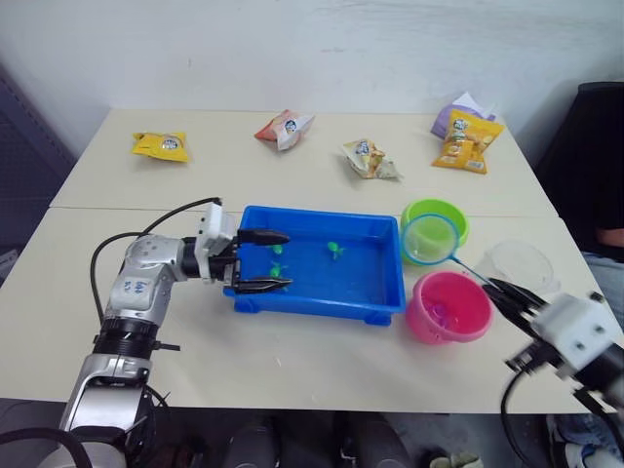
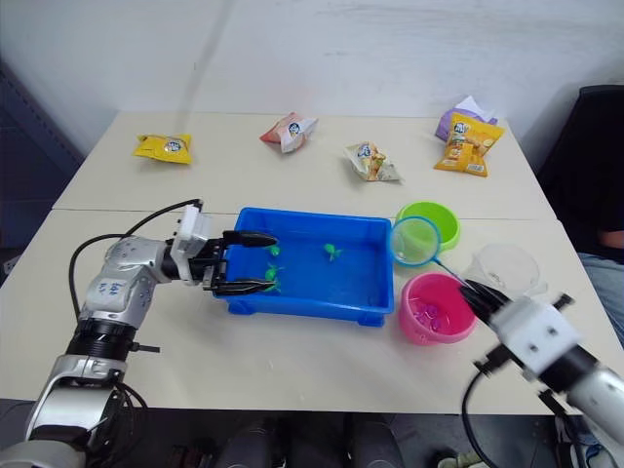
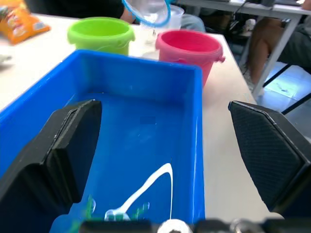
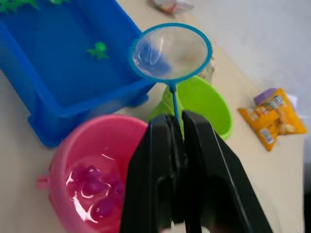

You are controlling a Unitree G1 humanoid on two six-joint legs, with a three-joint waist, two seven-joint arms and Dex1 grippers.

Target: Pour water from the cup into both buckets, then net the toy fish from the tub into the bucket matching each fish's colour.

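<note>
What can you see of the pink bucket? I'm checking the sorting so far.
The pink bucket is a small round pail of glossy plastic with a rolled rim and a small lug on its side. It stands upright on the table, off the blue tub's right end and nearer the robot than the green bucket. It holds shallow water with several purple toy fish lying in it. The net's handle passes above its far rim.

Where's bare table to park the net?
Bare table lies along the near edge in front of the tub. It is crowded at the tub's right end: green bucket, pink bucket, cup.
</note>
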